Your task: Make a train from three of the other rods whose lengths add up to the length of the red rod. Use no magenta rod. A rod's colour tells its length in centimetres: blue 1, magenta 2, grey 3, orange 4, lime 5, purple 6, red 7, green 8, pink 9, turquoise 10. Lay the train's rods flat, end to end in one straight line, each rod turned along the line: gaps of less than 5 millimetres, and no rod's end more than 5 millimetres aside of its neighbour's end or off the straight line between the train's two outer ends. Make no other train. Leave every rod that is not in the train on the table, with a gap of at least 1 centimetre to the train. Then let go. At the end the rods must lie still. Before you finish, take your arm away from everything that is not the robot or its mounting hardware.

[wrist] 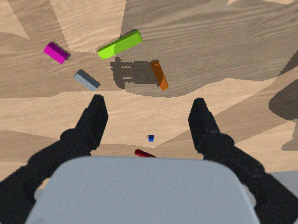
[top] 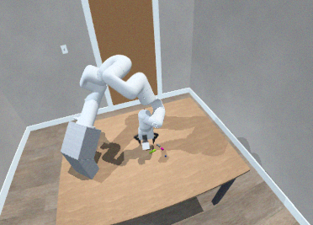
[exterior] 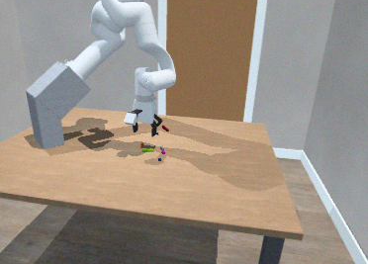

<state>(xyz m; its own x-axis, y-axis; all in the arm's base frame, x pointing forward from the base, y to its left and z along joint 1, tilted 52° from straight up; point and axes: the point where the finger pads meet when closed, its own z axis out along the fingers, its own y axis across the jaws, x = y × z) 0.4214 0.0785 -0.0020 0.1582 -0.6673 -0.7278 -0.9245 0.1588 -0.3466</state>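
My gripper [top: 145, 141] [exterior: 144, 132] [wrist: 148, 107] is open and empty above the table. A small blue rod [exterior: 157, 133] [wrist: 151, 138] lies between the finger lines in the wrist view, with the red rod [exterior: 165, 129] [wrist: 144, 153] partly hidden by the gripper body there. The orange rod [exterior: 142, 145] [wrist: 159, 75] lies beside the lime rod [top: 152, 151] [exterior: 147, 150] [wrist: 120, 45], apart and at an angle. The grey rod [top: 158, 145] [exterior: 162, 147] [wrist: 87, 80] lies apart from them. Another blue rod [top: 165, 156] [exterior: 159, 159] is outside the wrist view.
A magenta rod [top: 162, 148] [exterior: 163, 152] [wrist: 56, 52] lies near the grey rod, on the side away from the orange rod. All the rods lie on the wooden table [top: 105, 200] [exterior: 218, 195]. Arm shadows cross the table.
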